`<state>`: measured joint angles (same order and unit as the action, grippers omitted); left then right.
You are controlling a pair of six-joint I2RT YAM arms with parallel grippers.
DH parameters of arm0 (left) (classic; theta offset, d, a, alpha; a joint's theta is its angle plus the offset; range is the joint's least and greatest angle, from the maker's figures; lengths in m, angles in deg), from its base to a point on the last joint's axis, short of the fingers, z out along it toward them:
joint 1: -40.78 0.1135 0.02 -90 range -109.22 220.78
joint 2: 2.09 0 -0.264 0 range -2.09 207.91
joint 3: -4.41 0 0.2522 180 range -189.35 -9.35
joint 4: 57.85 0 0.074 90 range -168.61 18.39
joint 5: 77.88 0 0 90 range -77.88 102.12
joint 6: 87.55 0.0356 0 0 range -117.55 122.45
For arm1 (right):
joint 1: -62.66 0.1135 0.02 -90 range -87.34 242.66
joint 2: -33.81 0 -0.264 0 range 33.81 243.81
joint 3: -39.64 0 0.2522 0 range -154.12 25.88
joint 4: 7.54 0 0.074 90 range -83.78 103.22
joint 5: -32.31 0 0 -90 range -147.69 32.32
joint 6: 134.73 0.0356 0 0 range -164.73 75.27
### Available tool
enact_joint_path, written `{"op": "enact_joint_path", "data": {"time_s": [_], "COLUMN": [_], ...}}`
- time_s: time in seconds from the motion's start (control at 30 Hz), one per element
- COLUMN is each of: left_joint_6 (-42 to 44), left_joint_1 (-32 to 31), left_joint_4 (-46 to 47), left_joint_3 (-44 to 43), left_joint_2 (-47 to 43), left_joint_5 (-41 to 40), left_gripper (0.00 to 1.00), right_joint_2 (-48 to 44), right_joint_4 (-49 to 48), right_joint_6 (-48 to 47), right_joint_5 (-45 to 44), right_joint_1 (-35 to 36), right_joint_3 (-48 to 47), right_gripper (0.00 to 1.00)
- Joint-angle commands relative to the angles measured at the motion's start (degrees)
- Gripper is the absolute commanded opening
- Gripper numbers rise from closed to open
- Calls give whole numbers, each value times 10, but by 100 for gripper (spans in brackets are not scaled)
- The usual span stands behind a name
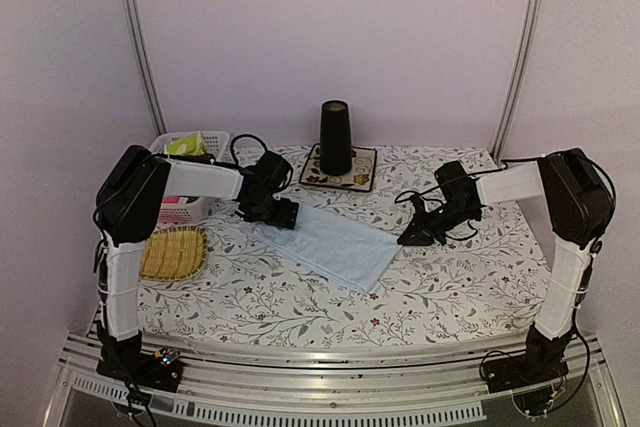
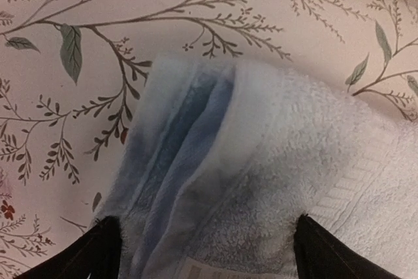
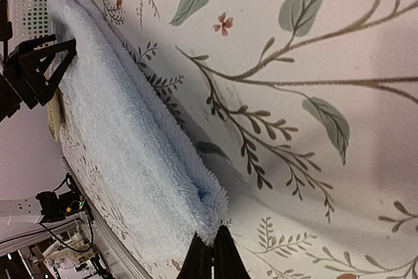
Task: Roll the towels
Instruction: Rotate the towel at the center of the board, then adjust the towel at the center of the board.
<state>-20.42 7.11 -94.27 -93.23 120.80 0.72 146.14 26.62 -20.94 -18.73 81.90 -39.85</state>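
Straddling the folded end of the blue towel (image 1: pixel 335 242), the left gripper (image 2: pixel 206 249) is hanging spread wide — the right gripper (image 3: pixel 210 256) is stretching low at the towel's opposite corner — fingers pressed together.

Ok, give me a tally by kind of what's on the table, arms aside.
Towels: 2, the light blue towel lying on the table, the yellow-green towel in the basket
Baskets: 1
Straw trays: 1
Flowered mats: 1
Black cones: 1
Total: 6, not counting something pink in the basket, too unclear to name.
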Motion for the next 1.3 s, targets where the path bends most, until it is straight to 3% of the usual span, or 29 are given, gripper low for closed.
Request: {"op": "enact_joint_path", "data": {"time_s": [0.0, 0.3, 0.5, 0.63, 0.67, 0.73, 0.87, 0.97, 1.27], "left_joint_6": [35, 52, 61, -14, -39, -100, -175, -187, -185], "left_joint_1": [9, -4, -76, -95, -99, -108, -117, -120, -111], "left_joint_4": [-49, -28, -20, -53, -57, -60, -54, -27, 2], "left_joint_3": [-34, 38, 147, 165, 165, 166, 161, 149, 107], "left_joint_2": [24, -149, -252, -266, -266, -259, -229, -196, -109], "left_joint_5": [-8, 21, 20, 22, 22, 23, 40, 45, 72], "left_gripper": [96, 97, 97, 97, 97, 97, 97, 96, 94], "right_joint_2": [-93, -165, -205, -260, -277, -310, -364, -382, -395], "right_joint_4": [-27, -128, -106, -62, -60, -23, 80, 132, 182], "right_joint_6": [87, 241, 319, 343, 340, 314, 211, 147, 71], "right_joint_5": [-76, -133, -191, -230, -229, -236, -313, -336, -392], "right_joint_1": [24, 135, 188, 252, 259, 262, 258, 250, 240], "right_joint_3": [71, 189, 243, 264, 270, 265, 195, 145, 37], "right_gripper": [2, 2, 2, 3, 7, 38, 67, 77, 84]}}
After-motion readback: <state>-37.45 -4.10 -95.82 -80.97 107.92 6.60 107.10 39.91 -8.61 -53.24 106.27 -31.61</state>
